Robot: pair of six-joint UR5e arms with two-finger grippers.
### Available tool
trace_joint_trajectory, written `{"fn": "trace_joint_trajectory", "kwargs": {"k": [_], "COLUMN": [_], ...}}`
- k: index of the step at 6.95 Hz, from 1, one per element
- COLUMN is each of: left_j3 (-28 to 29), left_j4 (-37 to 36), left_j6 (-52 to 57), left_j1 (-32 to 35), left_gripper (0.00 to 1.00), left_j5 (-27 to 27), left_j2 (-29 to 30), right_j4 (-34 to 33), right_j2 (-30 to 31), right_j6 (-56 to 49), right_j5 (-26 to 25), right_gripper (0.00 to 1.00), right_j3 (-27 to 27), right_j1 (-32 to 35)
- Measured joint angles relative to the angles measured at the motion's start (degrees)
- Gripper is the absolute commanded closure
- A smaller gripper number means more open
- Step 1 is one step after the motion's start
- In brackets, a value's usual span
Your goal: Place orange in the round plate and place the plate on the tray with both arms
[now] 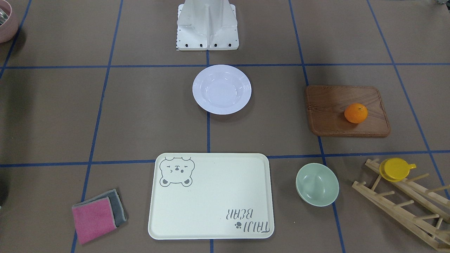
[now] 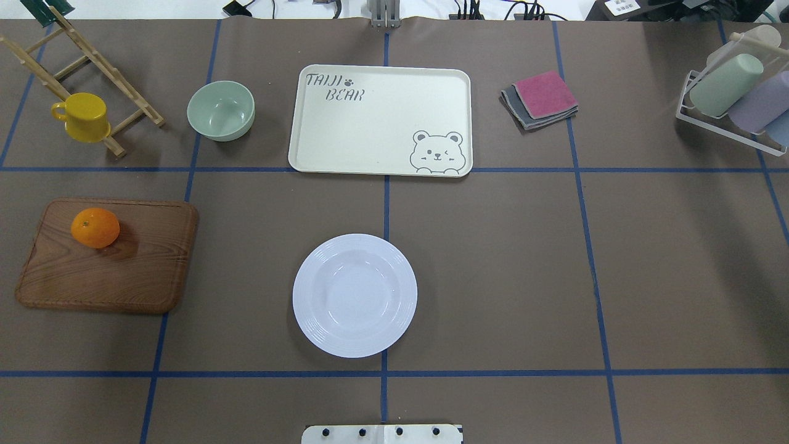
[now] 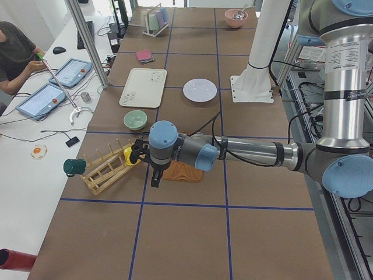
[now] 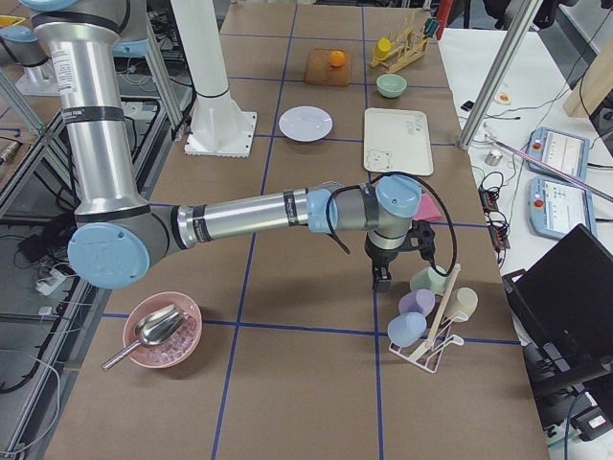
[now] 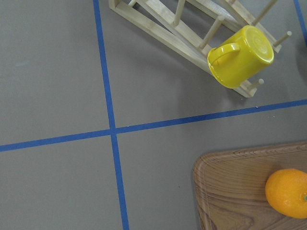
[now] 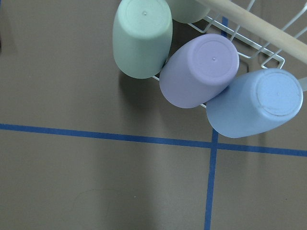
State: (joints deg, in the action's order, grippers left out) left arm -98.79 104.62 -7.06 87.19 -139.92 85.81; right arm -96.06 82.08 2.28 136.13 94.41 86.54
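Black against the brown table, the left gripper (image 3: 155, 176) hung pointing down near the board (image 2: 123, 277). It showed only in a side view, but its jaws stood wide apart. The same went for the right gripper (image 4: 381, 279), which hung beside the cup rack (image 4: 426, 321), well apart from every task thing.

The orange (image 2: 95, 227) sat on the board on the robot's left, towards the far left corner. It looked light and firm with a little give. Being round, it would roll if nudged, so a hold from above across its widest part seemed best. It had no real long axis, and its stem dimple faced roughly up.

The plate (image 2: 354, 295) lay flat and open side up at the table's middle, empty, near the base (image 2: 382, 433). Glossy, stiff and breakable, it would likely slip. Opposite spots on its ribbed rim, one per gripper, looked the place to pinch. It was round, with no heading.

The tray (image 2: 370, 123) lay just beyond the plate, empty. Its long axis ran across the table, with the bear at its near right corner.
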Motion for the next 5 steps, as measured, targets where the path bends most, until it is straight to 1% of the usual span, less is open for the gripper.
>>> {"fn": "trace_joint_trajectory", "kwargs": {"k": [3,5], "left_j3": [0.0,0.0], "left_j4": [0.2,1.5], "left_j6": [0.2,0.1], "left_j1": [-0.8,-6.7], "left_gripper": [0.0,0.01], "left_j5": [-0.1,0.2], "left_j2": [0.2,1.3], "right_j4": [0.0,0.0], "right_j2": [0.0,-0.1], "right_j6": [0.0,0.0], "right_j5": [0.0,0.0], "right_gripper": [0.0,0.0], "right_j3": [0.0,-0.2], "right_j1": [-0.1,-0.1]}}
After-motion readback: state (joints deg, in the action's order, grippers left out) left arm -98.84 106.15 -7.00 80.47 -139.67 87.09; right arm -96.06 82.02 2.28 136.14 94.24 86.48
